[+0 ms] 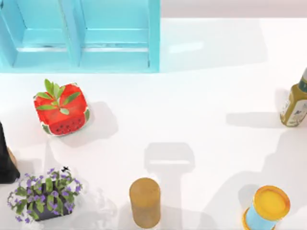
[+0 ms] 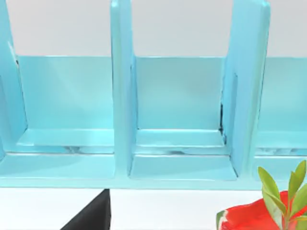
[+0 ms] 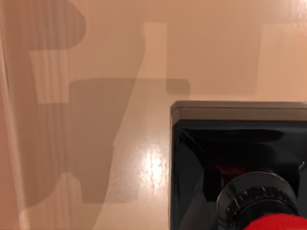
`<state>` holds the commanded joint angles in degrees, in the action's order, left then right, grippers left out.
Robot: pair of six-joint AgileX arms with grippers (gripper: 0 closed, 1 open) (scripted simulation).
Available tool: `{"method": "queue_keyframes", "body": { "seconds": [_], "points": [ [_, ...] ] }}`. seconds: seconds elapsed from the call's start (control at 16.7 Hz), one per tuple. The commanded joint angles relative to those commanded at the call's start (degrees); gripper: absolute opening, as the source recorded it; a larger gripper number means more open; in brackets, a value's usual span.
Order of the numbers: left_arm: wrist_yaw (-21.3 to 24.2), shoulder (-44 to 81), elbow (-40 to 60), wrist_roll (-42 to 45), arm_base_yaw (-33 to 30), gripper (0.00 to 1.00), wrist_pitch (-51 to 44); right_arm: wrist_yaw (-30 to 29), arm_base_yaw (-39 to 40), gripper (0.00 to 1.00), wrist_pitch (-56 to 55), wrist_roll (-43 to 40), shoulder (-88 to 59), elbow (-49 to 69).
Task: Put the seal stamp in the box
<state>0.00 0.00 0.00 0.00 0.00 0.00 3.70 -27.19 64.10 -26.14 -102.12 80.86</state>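
Seal stamp (image 3: 230, 143) is right under the right wrist camera: black square base with the red knob (image 3: 276, 223) toward the lens, bare desk (image 3: 120, 57) and hard shadows behind it. Can't tell whether it stands on the desk or hangs above it. Can't tell the right end effector's state either, spread or pinching. Box (image 1: 154, 38) sits at the far edge, on the top view's left side, compartments open and nothing seen inside. Left arm looks idle, its wrist view facing the box's divider (image 2: 122, 96).

Likely step: get the stamp over to the box. To do it well, confirm a firm pinch on the knob and keep the base level. Travel high enough to clear the watermelon cube (image 1: 61, 109) and the box wall. Centre over one compartment, away from the divider, then lower before letting go so it doesn't tip.
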Motion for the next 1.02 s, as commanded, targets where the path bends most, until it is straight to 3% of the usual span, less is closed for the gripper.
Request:
{"method": "queue_keyframes", "body": {
  "seconds": [0.66, 1.02],
  "points": [
    [0.0, 0.0, 0.0, 0.0, 0.0, 1.00, 0.0, 0.0, 0.0, 0.98, 0.0, 0.0, 0.0, 0.0],
    [0.0, 0.0, 0.0, 0.0, 0.0, 1.00, 0.0, 0.0, 0.0, 1.00, 0.0, 0.0, 0.0, 0.0]
  ]
}}
